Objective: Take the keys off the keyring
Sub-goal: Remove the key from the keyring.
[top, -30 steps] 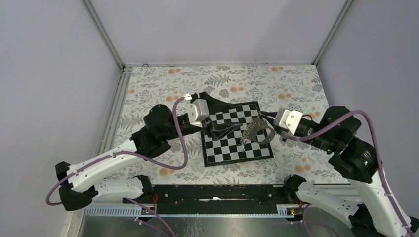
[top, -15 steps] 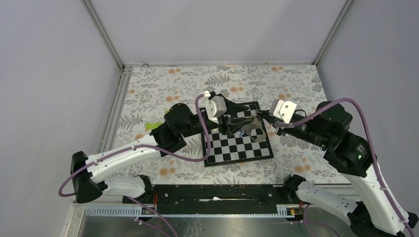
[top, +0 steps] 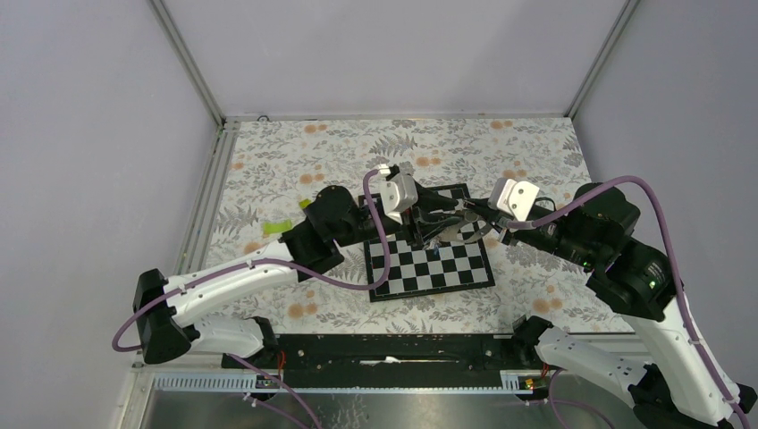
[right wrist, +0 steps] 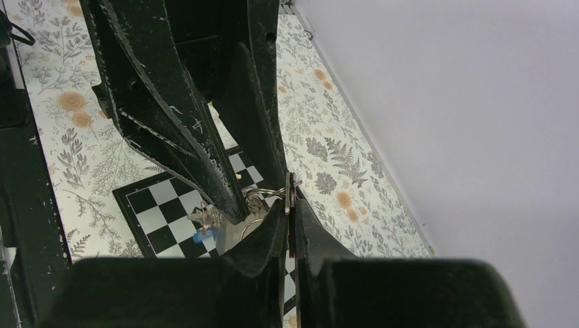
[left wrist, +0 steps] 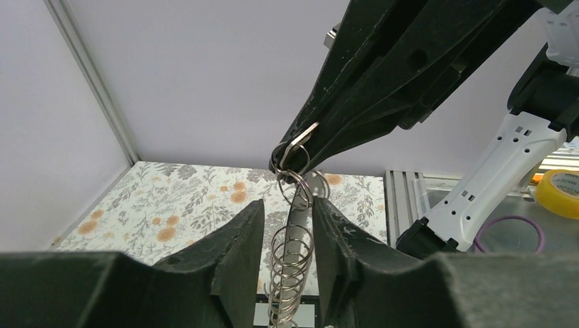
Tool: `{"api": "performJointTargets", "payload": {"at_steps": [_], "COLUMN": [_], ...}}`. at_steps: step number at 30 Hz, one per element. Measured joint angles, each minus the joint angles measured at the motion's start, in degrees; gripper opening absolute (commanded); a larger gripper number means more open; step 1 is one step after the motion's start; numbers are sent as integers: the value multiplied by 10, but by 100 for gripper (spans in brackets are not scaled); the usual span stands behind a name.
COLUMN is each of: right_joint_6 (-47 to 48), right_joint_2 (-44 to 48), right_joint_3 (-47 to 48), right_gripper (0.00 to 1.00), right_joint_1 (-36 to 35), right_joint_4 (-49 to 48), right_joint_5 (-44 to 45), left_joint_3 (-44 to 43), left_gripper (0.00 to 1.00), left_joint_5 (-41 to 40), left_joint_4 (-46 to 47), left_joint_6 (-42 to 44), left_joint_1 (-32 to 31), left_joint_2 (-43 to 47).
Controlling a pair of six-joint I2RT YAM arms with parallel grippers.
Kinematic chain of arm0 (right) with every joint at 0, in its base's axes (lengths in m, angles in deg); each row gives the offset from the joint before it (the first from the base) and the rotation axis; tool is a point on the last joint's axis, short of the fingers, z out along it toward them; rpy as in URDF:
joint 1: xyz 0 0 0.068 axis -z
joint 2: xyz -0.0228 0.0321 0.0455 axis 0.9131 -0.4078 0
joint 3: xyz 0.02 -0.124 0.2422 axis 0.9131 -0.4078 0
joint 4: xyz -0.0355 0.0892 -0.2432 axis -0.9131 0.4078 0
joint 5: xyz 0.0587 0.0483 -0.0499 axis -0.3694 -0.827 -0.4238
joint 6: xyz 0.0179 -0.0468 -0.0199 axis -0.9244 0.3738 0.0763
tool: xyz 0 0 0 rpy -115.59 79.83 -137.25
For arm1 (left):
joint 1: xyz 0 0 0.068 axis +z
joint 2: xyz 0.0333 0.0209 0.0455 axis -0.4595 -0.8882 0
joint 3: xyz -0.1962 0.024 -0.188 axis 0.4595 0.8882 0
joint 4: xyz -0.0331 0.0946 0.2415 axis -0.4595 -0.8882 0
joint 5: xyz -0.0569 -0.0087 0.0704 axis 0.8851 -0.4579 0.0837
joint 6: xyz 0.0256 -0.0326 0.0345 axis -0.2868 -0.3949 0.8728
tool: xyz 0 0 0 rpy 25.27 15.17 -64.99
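Note:
The keyring [top: 461, 234] hangs above the chessboard [top: 429, 268], its grey strap drooping and its blue clip [top: 435, 243] low. My right gripper [right wrist: 290, 208] is shut on a thin flat metal piece [left wrist: 302, 137] at the top of the bunch. A chain of metal rings [left wrist: 292, 260] dangles from that piece between my left fingers [left wrist: 235, 253]. The left gripper [left wrist: 287, 208] is open, with a gap on its left side and its right pad about at the rings. Small silvery keys [right wrist: 205, 217] hang beside the blue clip [right wrist: 200, 236]. In the top view, the left gripper [top: 428, 215] faces the right gripper [top: 467, 214].
A lime-green piece [top: 277, 227] lies on the floral table left of the board. A yellow tape roll [left wrist: 560, 191] and a purple ring [left wrist: 509, 232] sit off the table near the right arm's base. Walls enclose the table on three sides.
The left arm swung right to meet the right gripper, and its jaws narrowed around the rings. The right gripper kept holding the keyring over the board.

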Motion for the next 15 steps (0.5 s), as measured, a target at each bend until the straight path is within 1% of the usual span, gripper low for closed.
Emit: {"api": "performJointTargets", "payload": {"at_steps": [7, 13, 15], "right_joint_6": [0, -1, -1], "right_joint_2": [0, 0, 0], "right_joint_3": [0, 0, 0], "right_gripper": [0, 0, 0], "right_joint_1": [0, 0, 0], "right_joint_4": [0, 0, 0], "right_joint_5": [0, 0, 0], "left_joint_3": [-1, -7, -7], "left_gripper": [29, 28, 26], "left_joint_5": [6, 10, 10], "left_joint_4": [5, 12, 13], "left_joint_6": [-12, -17, -17], "left_joint_1": [0, 0, 0], "left_joint_2": [-2, -3, -3]}}
